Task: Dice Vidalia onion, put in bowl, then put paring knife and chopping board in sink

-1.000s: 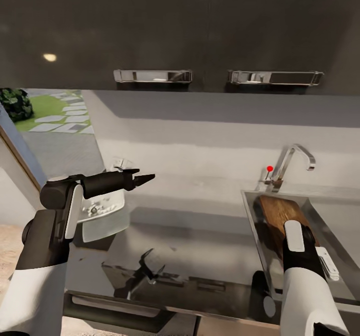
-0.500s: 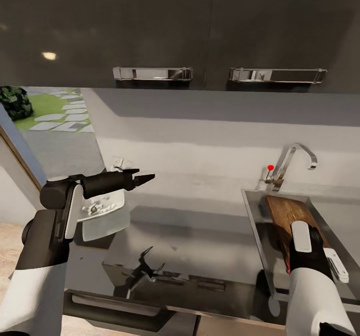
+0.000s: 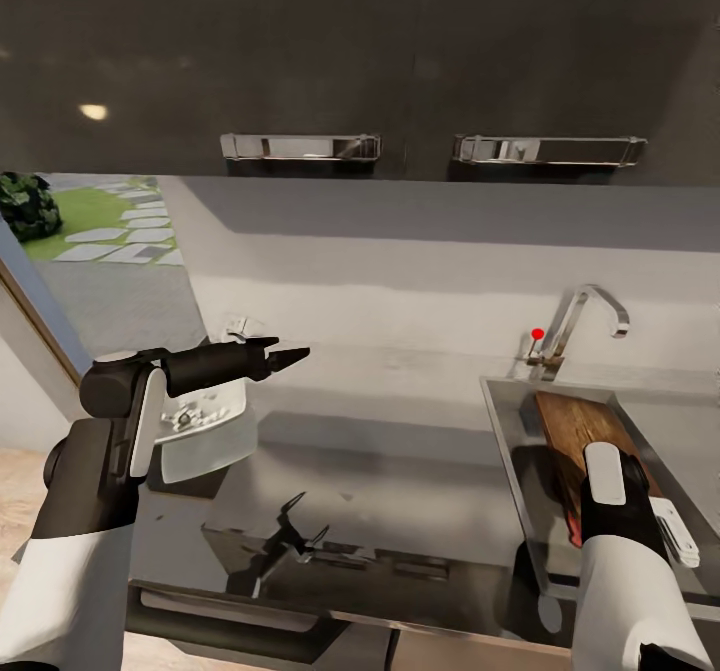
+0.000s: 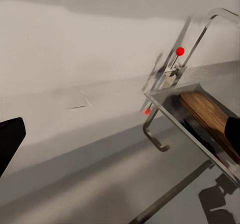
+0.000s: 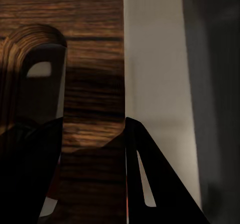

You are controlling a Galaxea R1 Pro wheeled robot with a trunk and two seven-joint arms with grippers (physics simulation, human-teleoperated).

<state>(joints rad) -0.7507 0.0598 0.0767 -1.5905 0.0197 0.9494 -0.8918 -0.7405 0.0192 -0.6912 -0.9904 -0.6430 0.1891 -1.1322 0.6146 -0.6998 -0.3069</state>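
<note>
While the thick dark-brown wooden chopping board (image 3: 580, 429) leans tilted inside the rectangular stainless-steel sink (image 3: 512, 431), your right pincer (image 5: 95, 129) hangs over its near end, fingers spread across the grain. A sliver of red (image 3: 574, 529) shows beside that arm. Your left pincer (image 3: 288, 356) is open above the grey steel tabletop (image 3: 400, 481), near the small white squarish bowl (image 3: 205, 429) of white dice.

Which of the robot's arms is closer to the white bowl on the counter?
The left. Its end effector hangs just above and beside the bowl, while the right end effector is far across the counter, down over the sink.
</note>
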